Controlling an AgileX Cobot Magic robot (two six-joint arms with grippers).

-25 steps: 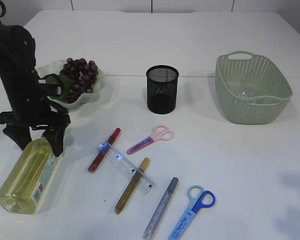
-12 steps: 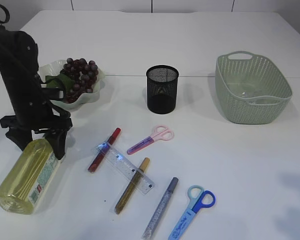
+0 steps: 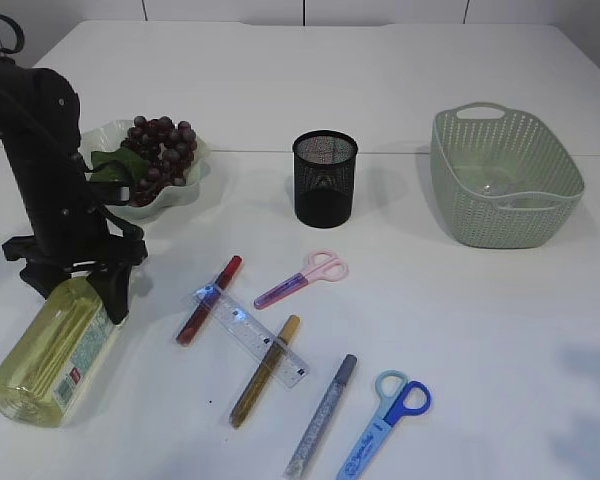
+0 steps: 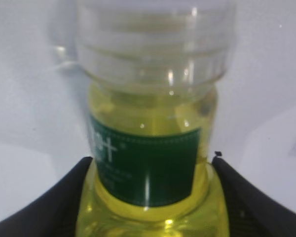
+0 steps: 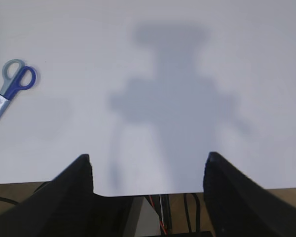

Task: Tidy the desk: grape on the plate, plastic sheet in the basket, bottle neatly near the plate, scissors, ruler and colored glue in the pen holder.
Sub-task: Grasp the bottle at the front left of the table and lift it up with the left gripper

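The left tool (image 3: 77, 283) stands over the top end of the bottle (image 3: 48, 348), which lies on its side at the table's (image 3: 480, 330) front left, cap end toward the plate (image 3: 175, 192). In the left wrist view the two dark fingers (image 4: 54, 202) flank the yellow bottle (image 4: 150, 163) on either side at its green label; whether they press on it or only straddle it cannot be told.

The grapes (image 3: 160, 150) rest on the plate at the back left. The black mesh pen holder (image 3: 325, 178) stands upright near the middle, and the green basket (image 3: 505, 178) sits at the back right with something clear, hard to make out, inside.

In front of the holder lie pink scissors (image 3: 305, 278), a red glue stick (image 3: 208, 299), a clear ruler (image 3: 250, 335) lying across a gold glue stick (image 3: 265, 370), a silver glue stick (image 3: 321, 415) and blue scissors (image 3: 385, 425).

The right tool (image 5: 148, 170) hangs released over bare table, nothing between its fingers, the blue scissors (image 5: 10, 89) off to one side in its wrist view.
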